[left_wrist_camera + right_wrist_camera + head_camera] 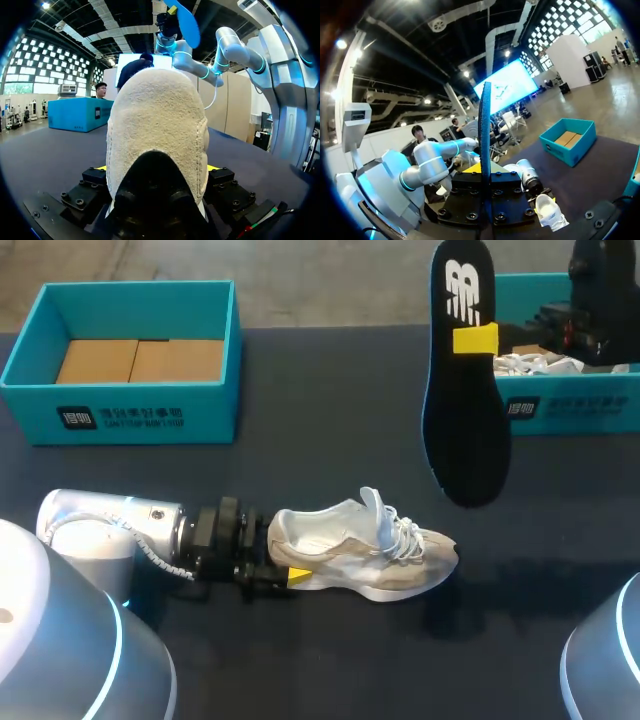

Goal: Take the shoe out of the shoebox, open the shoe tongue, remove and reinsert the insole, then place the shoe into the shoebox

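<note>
A white and beige shoe (365,555) stands upright on the dark table, toe pointing right. My left gripper (285,575) is at its heel, and the heel (157,135) fills the gap between both fingers, so the gripper is shut on the shoe. The black insole (465,410) hangs upright in the air above the table. My right gripper (478,340) is shut on the insole near its upper end. In the right wrist view the insole (485,130) stands edge-on between the fingers, with the shoe (551,210) far below. The insole's blue underside (184,20) shows high up in the left wrist view.
A teal shoebox (130,400) with a cardboard floor stands at the back left. A second teal shoebox (575,410) with white paper in it stands at the back right, behind the hanging insole. Bare table lies between the boxes and in front of the shoe.
</note>
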